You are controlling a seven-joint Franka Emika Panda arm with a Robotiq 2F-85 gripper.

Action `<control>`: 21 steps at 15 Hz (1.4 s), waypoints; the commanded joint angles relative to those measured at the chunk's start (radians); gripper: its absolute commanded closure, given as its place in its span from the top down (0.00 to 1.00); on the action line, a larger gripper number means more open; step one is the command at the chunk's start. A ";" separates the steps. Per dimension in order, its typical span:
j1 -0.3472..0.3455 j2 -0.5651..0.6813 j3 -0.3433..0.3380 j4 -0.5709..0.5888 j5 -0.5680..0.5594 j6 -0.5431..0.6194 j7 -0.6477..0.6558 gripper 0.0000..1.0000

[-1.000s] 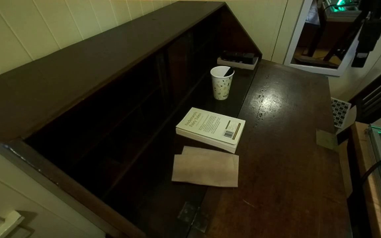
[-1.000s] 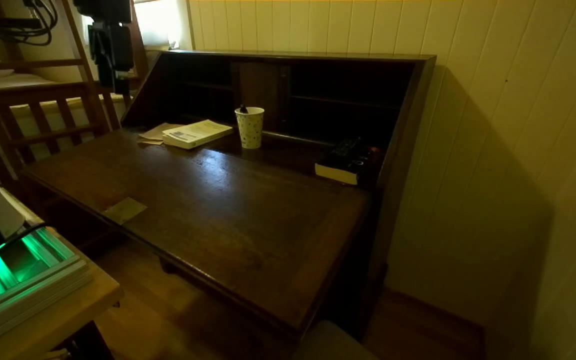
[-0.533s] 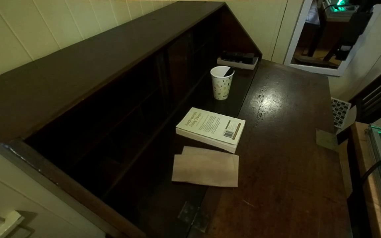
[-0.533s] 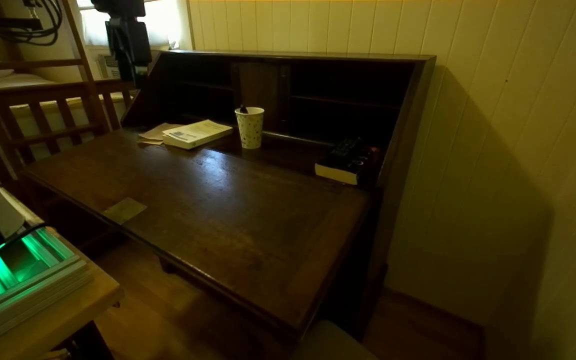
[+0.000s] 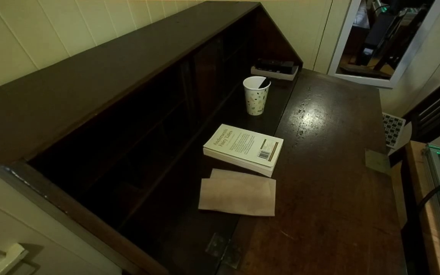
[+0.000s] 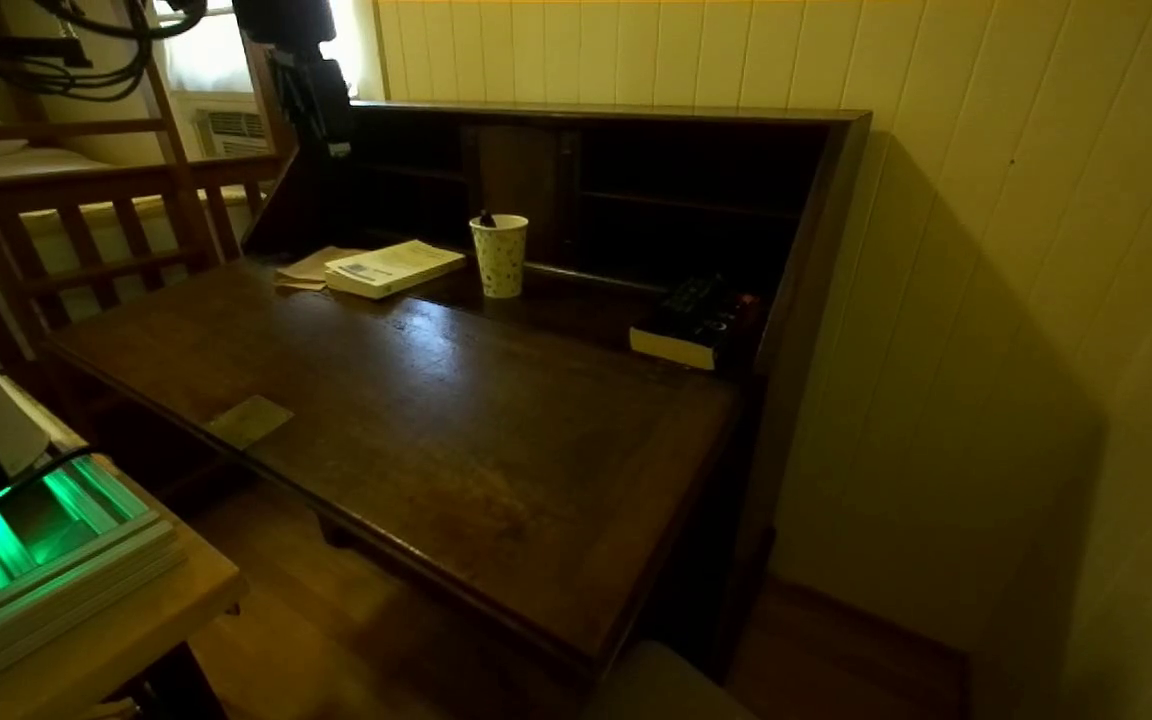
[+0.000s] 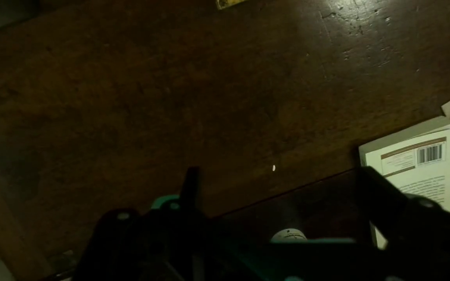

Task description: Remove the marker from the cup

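The cup (image 5: 255, 101) is white with small specks and stands upright on the back strip of the desk. It also shows in an exterior view (image 6: 502, 262). The marker (image 5: 264, 83) is dark and leans inside the cup, its end sticking out above the rim; that end also shows in an exterior view (image 6: 486, 217). My gripper (image 7: 279, 171) is open and empty, high above the desk and apart from the cup. It also shows in an exterior view (image 6: 336, 147). In the wrist view only part of the cup (image 7: 288, 234) shows, behind the gripper body; the marker is hidden there.
A white book (image 5: 245, 147) lies beside the cup, with tan paper (image 5: 239, 194) next to it. A dark book (image 6: 696, 322) lies on the cup's other side. The hutch with shelves (image 6: 521, 165) rises behind the cup. The desk's front edge (image 6: 416, 555) faces the robot's table.
My gripper has moved sideways in the air, nearer to the cup. The cup, marker, books and paper have not moved.
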 commanded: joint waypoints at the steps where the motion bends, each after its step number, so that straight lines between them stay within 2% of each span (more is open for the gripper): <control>1: -0.012 0.002 0.011 0.001 0.008 -0.001 -0.006 1.00; 9: -0.012 0.001 0.012 0.001 0.008 -0.001 -0.006 1.00; 14: 0.023 0.030 0.004 0.012 0.049 0.124 -0.019 1.00; 17: 0.054 0.057 -0.009 0.030 0.076 0.172 -0.059 1.00; 21: 0.103 0.131 -0.060 0.109 0.133 0.177 -0.176 1.00</control>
